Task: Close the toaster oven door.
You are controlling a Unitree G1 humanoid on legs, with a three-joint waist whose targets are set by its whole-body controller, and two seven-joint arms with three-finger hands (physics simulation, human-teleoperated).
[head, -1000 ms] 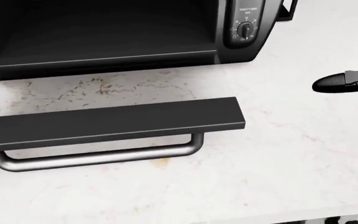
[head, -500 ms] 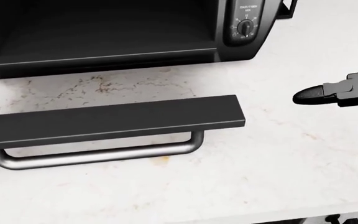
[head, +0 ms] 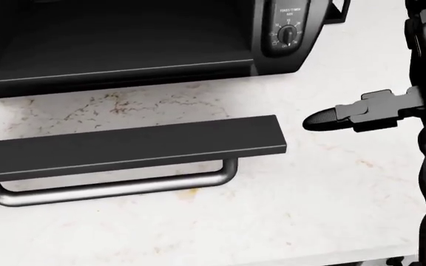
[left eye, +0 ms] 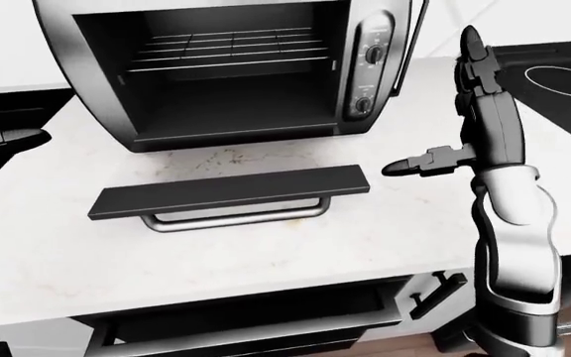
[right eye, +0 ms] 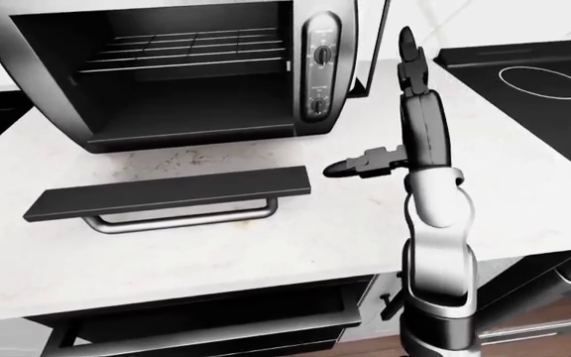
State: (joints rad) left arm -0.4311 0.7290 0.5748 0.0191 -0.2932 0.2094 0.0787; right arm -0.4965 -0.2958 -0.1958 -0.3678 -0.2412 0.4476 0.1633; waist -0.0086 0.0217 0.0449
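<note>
The toaster oven [left eye: 236, 67] stands at the top of the left-eye view with its cavity open and a wire rack inside. Its dark door [left eye: 228, 190] lies flat over the counter, with the metal handle [left eye: 236, 219] along its near edge. My right hand [left eye: 469, 137] is open and upright, to the right of the door. Its fingers point up and its thumb [head: 324, 119] points left, a short gap from the door's right end. Only a dark tip of my left hand [left eye: 8, 139] shows at the left edge, well away from the oven.
The oven sits on a white marbled counter [left eye: 394, 230]. A black cooktop [right eye: 533, 82] lies to the right. Two knobs [left eye: 373, 53] are on the oven's right panel. A drawer [left eye: 246, 320] below the counter edge stands pulled out.
In the head view my right hand has moved left toward the door's right end, and more of the hand and forearm now shows. The door has not moved.
</note>
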